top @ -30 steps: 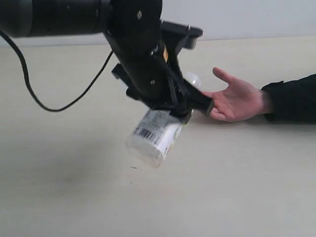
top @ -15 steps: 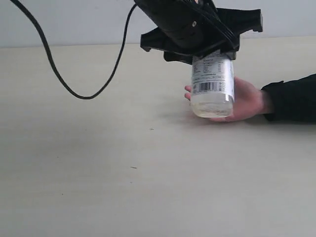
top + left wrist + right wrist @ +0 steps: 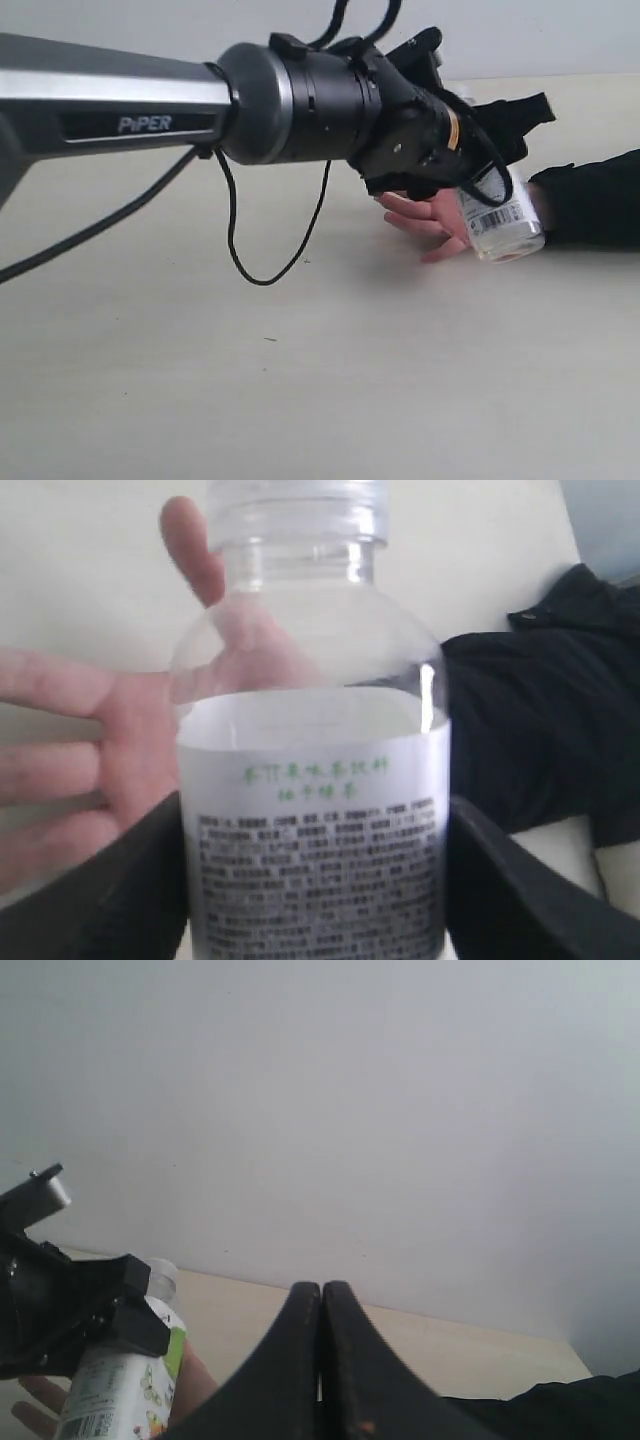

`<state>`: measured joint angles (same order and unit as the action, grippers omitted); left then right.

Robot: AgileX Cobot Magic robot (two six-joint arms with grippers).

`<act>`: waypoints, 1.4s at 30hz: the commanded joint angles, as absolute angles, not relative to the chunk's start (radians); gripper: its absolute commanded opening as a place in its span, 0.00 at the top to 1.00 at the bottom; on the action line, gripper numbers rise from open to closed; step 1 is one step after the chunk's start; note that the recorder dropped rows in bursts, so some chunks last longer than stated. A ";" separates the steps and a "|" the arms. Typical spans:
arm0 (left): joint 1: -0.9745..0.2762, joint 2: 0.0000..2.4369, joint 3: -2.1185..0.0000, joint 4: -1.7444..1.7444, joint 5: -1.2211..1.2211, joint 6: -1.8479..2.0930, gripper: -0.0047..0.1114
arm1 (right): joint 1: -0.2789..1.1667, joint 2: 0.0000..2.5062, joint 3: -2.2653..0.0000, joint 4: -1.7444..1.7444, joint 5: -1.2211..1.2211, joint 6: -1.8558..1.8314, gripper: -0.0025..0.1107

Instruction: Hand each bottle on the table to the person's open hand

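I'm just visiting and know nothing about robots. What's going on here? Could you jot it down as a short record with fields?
Left gripper: shut on the bottle, holding it by its labelled body
Bottle: clear, white label, tilted at the open hand; contact with the palm unclear
Open hand: palm up, fingers spread, black sleeve
Right gripper: shut, empty, facing the wall
Table: pale cream

Arm (image 3: 150, 124) reads "PiPER"; bottle label (image 3: 315, 860) txt unreadable.
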<state>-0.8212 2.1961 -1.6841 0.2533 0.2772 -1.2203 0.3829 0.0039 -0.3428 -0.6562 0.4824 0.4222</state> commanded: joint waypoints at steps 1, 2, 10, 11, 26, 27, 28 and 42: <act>-0.814 2.251 -1.690 0.518 0.244 -1.519 0.96 | 0.384 0.000 -0.342 -0.654 0.470 0.423 0.98; -0.815 2.257 -1.690 0.561 0.244 -1.555 0.96 | 0.384 0.000 -0.342 -0.654 0.470 0.423 0.98; -0.808 2.281 -1.692 0.617 0.248 -1.605 0.96 | 0.384 0.000 -0.342 -0.654 0.470 0.423 0.98; -0.808 2.281 -1.692 0.617 0.250 -1.605 0.93 | 0.384 0.000 -0.342 -0.654 0.470 0.423 0.98; -0.808 2.277 -1.692 0.622 0.230 -1.601 0.31 | 0.384 0.000 -0.342 -0.654 0.470 0.423 0.98; -0.808 2.269 -1.692 0.622 0.230 -1.601 0.31 | 0.384 0.000 -0.342 -0.654 0.470 0.423 0.98; -0.808 2.259 -1.692 0.622 0.230 -1.601 0.31 | 0.384 0.000 -0.342 -0.654 0.470 0.423 0.98; -0.819 1.935 -1.690 0.414 0.556 -1.145 0.57 | 0.384 0.000 -0.342 -0.654 0.470 0.423 0.98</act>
